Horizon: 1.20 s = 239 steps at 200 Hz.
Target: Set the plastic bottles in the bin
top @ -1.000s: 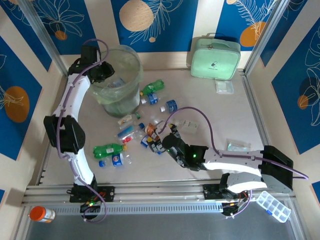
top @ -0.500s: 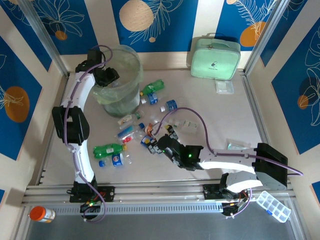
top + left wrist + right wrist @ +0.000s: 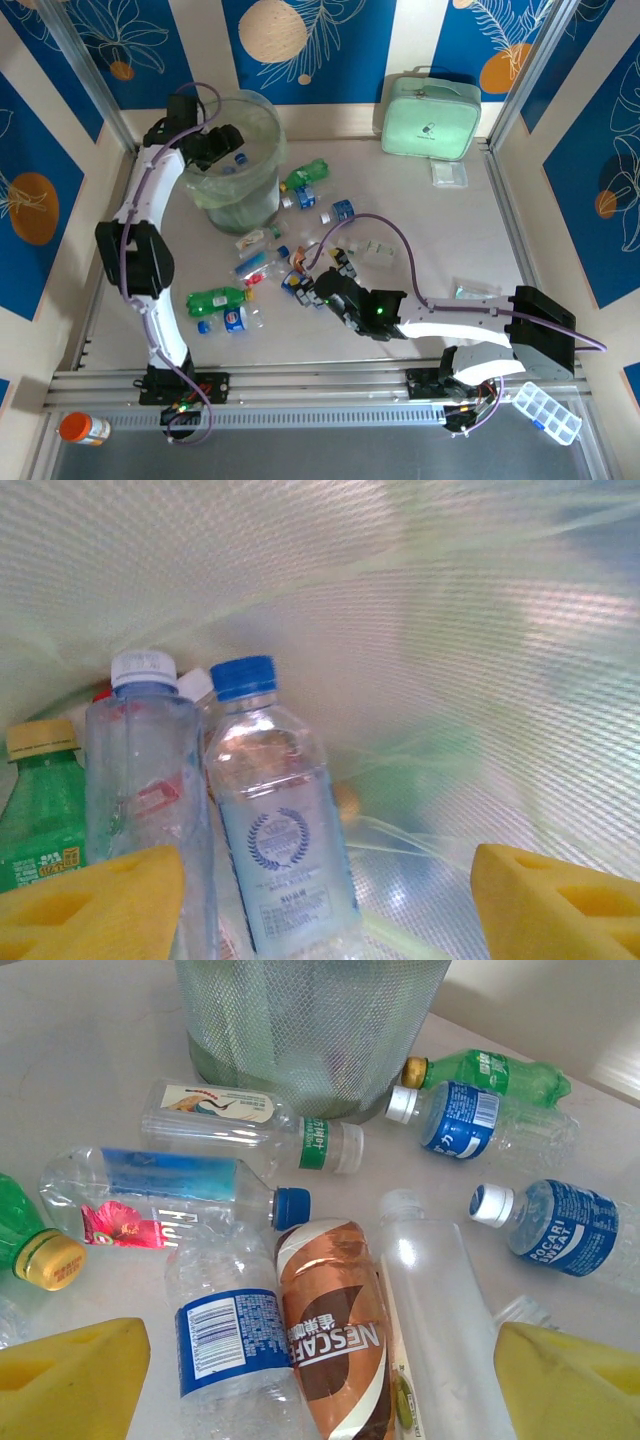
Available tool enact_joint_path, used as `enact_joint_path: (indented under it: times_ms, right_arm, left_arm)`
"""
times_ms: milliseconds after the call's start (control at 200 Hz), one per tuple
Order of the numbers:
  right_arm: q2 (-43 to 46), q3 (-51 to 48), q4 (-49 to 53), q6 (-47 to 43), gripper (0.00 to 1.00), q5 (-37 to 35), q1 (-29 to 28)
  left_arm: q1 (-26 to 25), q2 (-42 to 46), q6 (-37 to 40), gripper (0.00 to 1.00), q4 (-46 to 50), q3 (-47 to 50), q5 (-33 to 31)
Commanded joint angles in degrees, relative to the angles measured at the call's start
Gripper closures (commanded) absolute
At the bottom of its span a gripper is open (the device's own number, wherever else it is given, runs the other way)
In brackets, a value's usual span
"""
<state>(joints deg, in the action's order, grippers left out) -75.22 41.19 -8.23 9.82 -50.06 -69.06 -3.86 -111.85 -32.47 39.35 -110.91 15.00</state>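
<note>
**Top view.** The bin [image 3: 243,205] stands at the far left of the surface [image 3: 430,230]. The left pincer [image 3: 226,140] hangs over its mouth. The right pincer [image 3: 318,287] sits low over the loose bottles [image 3: 217,298] strewn between the bin and the arm bases. They lie too bunched here for a firm count; roughly ten.

**Left wrist.** The pads [image 3: 90,900] stand wide apart with nothing between them. Below, inside the bin, I count three bottles: one clear with a blue cap [image 3: 285,830], one clear with a pale cap [image 3: 140,780], and one green [image 3: 40,820]. A red cap behind them hints at a fourth.

**Right wrist.** The pads [image 3: 70,1380] are spread wide and hold nothing. Nine bottles lie on the surface: three clear, two green, three blue-wrapped and one brown [image 3: 330,1345].

**Handling, as judged.** The bottles look empty, so they should be light. The thin walls would buckle under a hard squeeze. The bodies are smooth and round, likely to roll or slip. The best hold is across mid-body at the label, square to the long axis.
</note>
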Motion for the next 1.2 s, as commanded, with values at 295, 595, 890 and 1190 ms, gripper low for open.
enact_joint_path:
  times_ms: [295, 595, 890, 1190]
  right_arm:
    - [2.6, -0.2, -0.8, 0.8, 0.10, -1.4, 1.0]
    - [4.3, -0.5, 0.8, 3.0, 0.10, -0.2, 2.1]
    - [5.3, -0.8, 1.2, 3.7, 0.10, -0.1, 2.5]
    - [3.9, -0.2, 1.4, 3.5, 0.10, -0.4, 2.5]
  left_arm:
    - [-4.1, 30.2, -7.5, 0.27, -7.9, 24.1, -11.1]
    - [-11.5, 52.4, -20.0, 0.27, 2.6, 40.3, -26.9]
    - [-12.1, 69.0, -37.5, 0.22, 16.8, 56.4, -32.5]
    - [-12.1, 77.3, -51.1, 0.09, 12.0, 75.3, -30.0]
